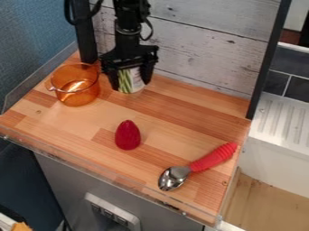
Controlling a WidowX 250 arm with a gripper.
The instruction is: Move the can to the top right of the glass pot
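One orange glass pot (78, 93) sits at the left of the wooden counter (163, 117), its near neighbor to the right an upright can (125, 81). Directly above the can hangs the black gripper (130, 85), its fingers parted by the can's width and apparently clamped on its sides, the can's long axis running roughly in line with them. The can already stands right of the pot and slightly toward the back, so a small shift rearward or simple release likely remains. In front lies a red toy (127, 135); farther right, a red-handled spoon (196, 166).
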